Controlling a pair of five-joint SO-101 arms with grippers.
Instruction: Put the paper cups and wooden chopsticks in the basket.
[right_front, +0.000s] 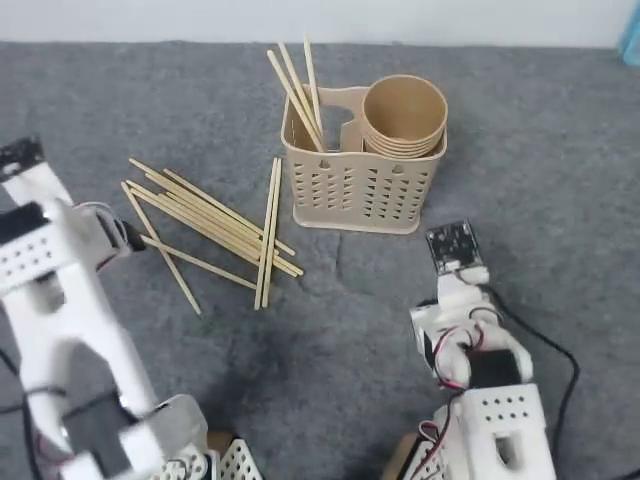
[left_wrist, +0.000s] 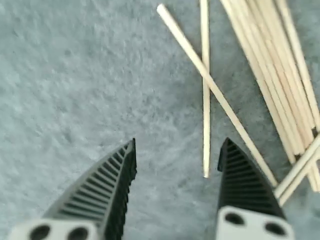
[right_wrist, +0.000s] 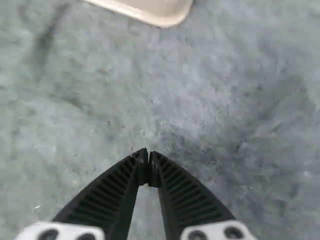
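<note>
A beige slotted basket (right_front: 362, 185) stands at the back centre. It holds a stack of paper cups (right_front: 405, 115) on one side and a few wooden chopsticks (right_front: 300, 85) on the other. Several loose chopsticks (right_front: 210, 222) lie scattered on the grey carpet to its left. My left gripper (left_wrist: 179, 150) is open some way above the carpet at the left side of that pile. The tip of one thin chopstick (left_wrist: 205, 125) lies below its fingers, and a thicker chopstick (left_wrist: 215, 92) crosses it. My right gripper (right_wrist: 147, 156) is shut on nothing, low over bare carpet in front of the basket's base (right_wrist: 150, 10).
The left arm (right_front: 60, 290) rises at the left edge and the right arm (right_front: 470, 350) at the lower right. Grey carpet (right_front: 330, 330) lies open between them. A blue object (right_front: 632, 40) shows at the far right corner.
</note>
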